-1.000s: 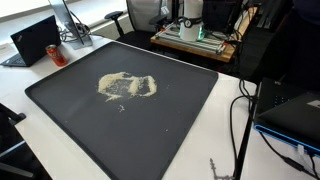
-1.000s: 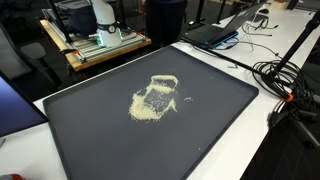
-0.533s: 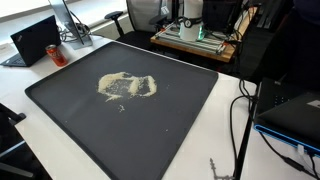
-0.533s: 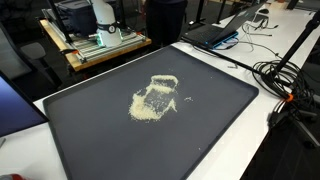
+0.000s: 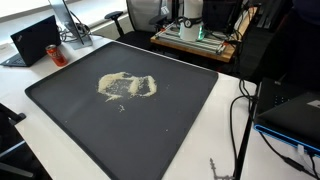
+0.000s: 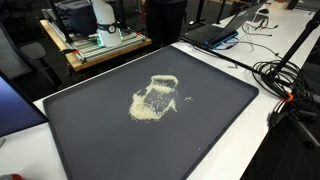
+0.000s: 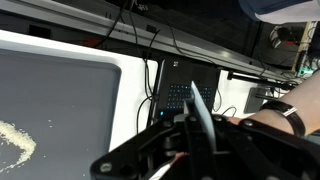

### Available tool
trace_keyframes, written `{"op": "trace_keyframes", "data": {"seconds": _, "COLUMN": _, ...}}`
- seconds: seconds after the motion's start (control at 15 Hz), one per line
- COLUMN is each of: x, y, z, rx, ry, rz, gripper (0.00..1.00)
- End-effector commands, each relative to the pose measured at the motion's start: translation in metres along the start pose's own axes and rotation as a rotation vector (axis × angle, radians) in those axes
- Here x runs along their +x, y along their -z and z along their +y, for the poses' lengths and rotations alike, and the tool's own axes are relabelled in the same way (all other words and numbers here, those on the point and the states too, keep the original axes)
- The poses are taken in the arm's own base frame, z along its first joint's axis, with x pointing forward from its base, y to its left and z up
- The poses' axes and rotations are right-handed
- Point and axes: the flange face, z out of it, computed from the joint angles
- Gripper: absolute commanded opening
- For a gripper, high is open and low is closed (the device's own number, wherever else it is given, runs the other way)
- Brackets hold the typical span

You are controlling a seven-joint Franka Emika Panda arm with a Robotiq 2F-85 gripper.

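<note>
An office workroom with desks, chairs and cables surrounds a white table (image 5: 226, 122), and most of that table is covered by a large black rectangular mat with a low raised rim (image 5: 70, 125). In both exterior views the mat's four edges are free and nearly all of its dark surface is open. A patch of pale beige spilled grains (image 5: 127, 87) lies near the mat's middle, well apart from every rim. A black open laptop (image 5: 34, 40) stands beyond one corner of the mat, and tangled black cables (image 6: 287, 78) lie off another side. In the wrist view the dark gripper (image 7: 198, 100) sits past the mat's rim, fingers pressed together with a thin, pale, flat piece seen between them, well apart from the grains (image 7: 15, 146).
</note>
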Motion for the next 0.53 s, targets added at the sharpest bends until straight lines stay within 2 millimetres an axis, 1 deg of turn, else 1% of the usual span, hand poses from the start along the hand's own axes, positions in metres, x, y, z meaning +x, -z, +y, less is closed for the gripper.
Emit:
{"op": "trace_keyframes", "data": {"seconds": 0.0, "x": 0.0009, "y": 0.0009, "z": 0.0042, "rx": 0.040, "ry": 0.012, "rz": 0.004, "gripper": 0.30}}
{"op": "trace_keyframes", "data": {"seconds": 0.07, "x": 0.0010, "y": 0.0005, "z": 0.0048, "rx": 0.040, "ry": 0.011, "rz": 0.003, "gripper": 0.33}}
{"op": "trace_keyframes", "data": {"seconds": 0.33, "x": 0.0018, "y": -0.0004, "z": 0.0067, "rx": 0.041, "ry": 0.009, "rz": 0.000, "gripper": 0.61}}
{"op": "trace_keyframes", "data": {"seconds": 0.47, "x": 0.0020, "y": -0.0008, "z": 0.0079, "rx": 0.042, "ry": 0.006, "rz": -0.001, "gripper": 0.62}}
